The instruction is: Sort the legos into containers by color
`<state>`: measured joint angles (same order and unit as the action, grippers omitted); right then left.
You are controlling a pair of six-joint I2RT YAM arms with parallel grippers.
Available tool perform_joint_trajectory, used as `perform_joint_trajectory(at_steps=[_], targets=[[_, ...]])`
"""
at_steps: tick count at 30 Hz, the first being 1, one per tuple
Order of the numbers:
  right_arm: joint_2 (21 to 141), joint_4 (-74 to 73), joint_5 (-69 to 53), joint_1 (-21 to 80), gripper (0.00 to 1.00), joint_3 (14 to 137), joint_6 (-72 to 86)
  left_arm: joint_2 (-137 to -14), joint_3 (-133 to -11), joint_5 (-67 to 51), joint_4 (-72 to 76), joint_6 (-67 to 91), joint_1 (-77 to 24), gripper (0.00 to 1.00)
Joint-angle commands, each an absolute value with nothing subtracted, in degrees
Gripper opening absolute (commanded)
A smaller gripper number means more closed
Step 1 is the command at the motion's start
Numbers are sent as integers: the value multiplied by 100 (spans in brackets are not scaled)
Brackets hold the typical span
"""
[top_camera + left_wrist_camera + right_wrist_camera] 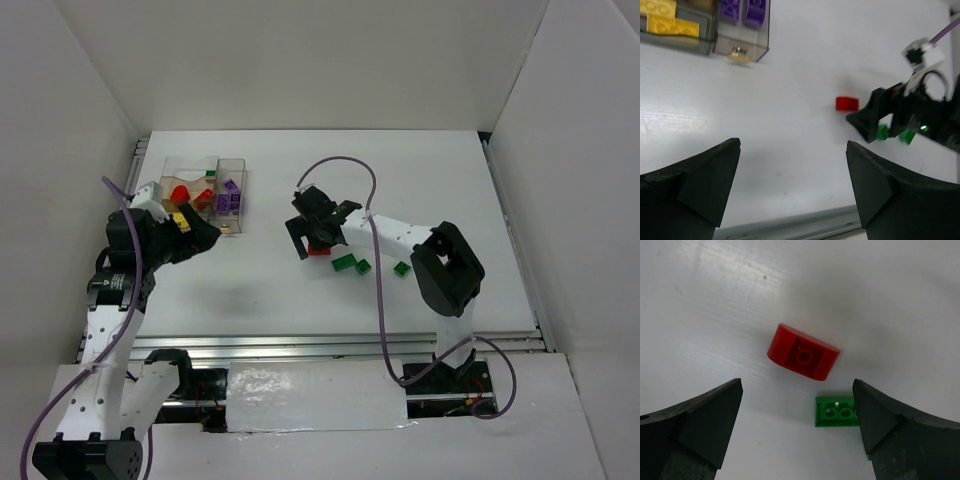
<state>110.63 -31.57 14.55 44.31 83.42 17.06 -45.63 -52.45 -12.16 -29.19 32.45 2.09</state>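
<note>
White walls box a white bench (270, 290). From above, the containers (205, 185) sit at ten o'clock and green legos (344, 263) lie near centre. Left wrist: the left gripper (792, 185) has its jaws wide and empty. Right wrist: the right gripper (800, 435) has its jaws wide and empty, with the red lego (803, 351) at twelve o'clock. This looks like the pick-up step: advance, lower, close.

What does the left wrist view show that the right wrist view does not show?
Only the left wrist view shows the clear container holding yellow bricks and purple bricks, and the right claw from outside. Only the right wrist view shows, close up, the curved side and round hole of the red brick. Both show that red brick and a green brick on the white table.
</note>
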Motion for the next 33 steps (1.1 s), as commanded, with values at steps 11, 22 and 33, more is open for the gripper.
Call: perform_joint_trajectory(at_steps=[11, 22, 33], targets=[[11767, -3621, 660, 4350, 94, 9000, -1985, -4246, -4694, -2346, -2865, 2382, 79, 99], [11970, -3313, 316, 4307, 40, 9034, -2224, -4272, -4693, -2391, -2848, 2364, 79, 99], [11146, -2479, 414, 4254, 0, 8798, -1067, -4315, -4693, -2399, -2813, 2399, 88, 100]])
